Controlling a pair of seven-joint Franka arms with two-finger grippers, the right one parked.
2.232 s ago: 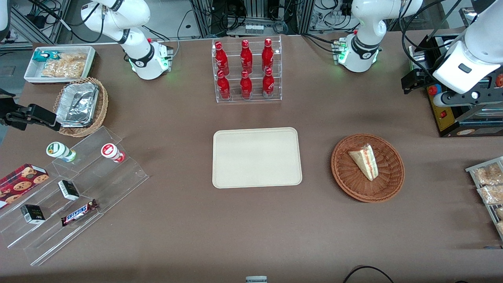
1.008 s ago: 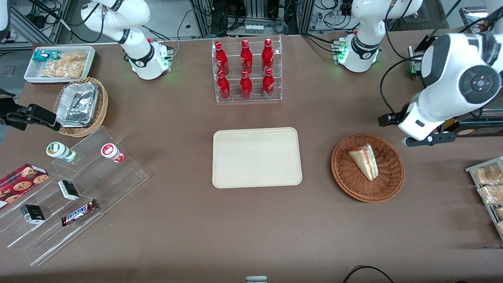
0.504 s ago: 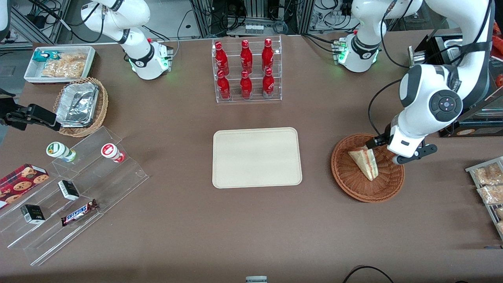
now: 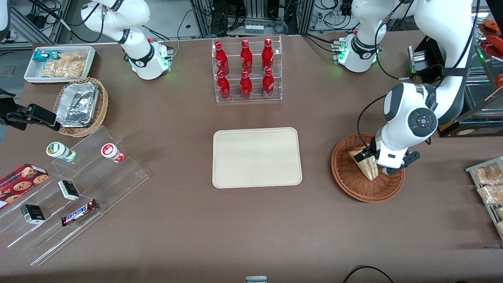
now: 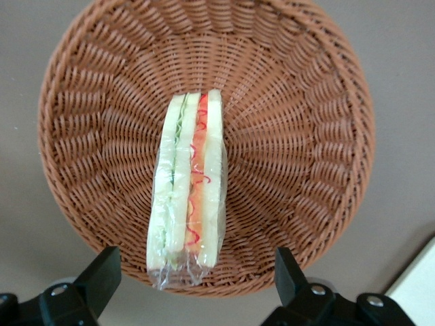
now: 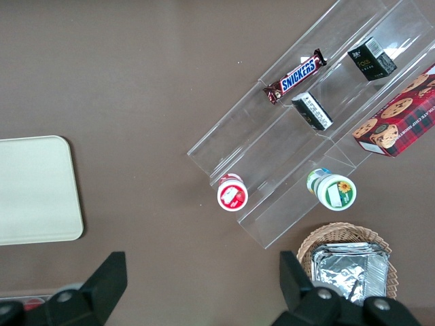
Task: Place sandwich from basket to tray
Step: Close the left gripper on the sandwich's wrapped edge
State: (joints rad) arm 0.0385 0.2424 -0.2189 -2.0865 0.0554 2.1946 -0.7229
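The sandwich, a clear-wrapped wedge with red and yellow filling, lies in the middle of the reddish-brown woven basket. My left gripper hangs well above the sandwich, open, with nothing between its black fingers. In the front view the gripper and wrist cover part of the sandwich in the basket. The cream tray lies bare at the table's middle, beside the basket toward the parked arm's end.
A clear rack of red bottles stands farther from the front camera than the tray. Snack packets lie at the working arm's end. A stepped acrylic shelf, a tan basket with foil containers and a white bin are toward the parked arm's end.
The left arm has swung in from the table's edge and come down over the basket; its gripper is still well above the sandwich. Sandwich, basket and tray have not moved.
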